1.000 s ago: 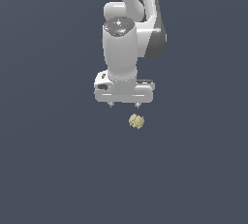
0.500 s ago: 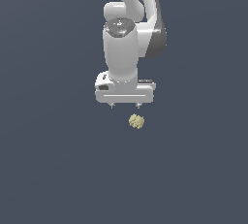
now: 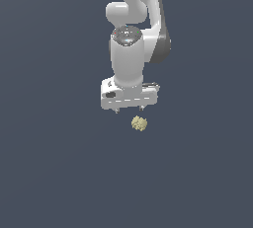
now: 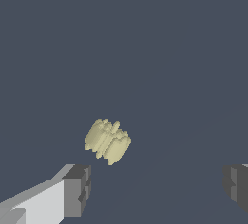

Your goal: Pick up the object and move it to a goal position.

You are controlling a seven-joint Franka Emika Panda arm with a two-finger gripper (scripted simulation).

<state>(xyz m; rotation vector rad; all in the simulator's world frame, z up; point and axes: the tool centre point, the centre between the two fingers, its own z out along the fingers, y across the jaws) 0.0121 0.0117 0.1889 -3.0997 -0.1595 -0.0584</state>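
the white gripper (image 3: 129,109) hangs from the arm, pointing down at the plain dark grey floor (image 3: 54,172), its fingers (image 4: 76,189) spread wide with nothing between them. just below it and slightly toward the exterior view's right lies the pale yellow bumpy object (image 3: 139,123), apart from both fingertips.

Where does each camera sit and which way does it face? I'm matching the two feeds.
Exterior view: off the arm, seeing the white arm, the gripper and the pale yellow clump just below it.
Wrist view: on the wrist, looking past two wide-apart fingertips at the clump on the dark surface.
Shared: clump and gripper.
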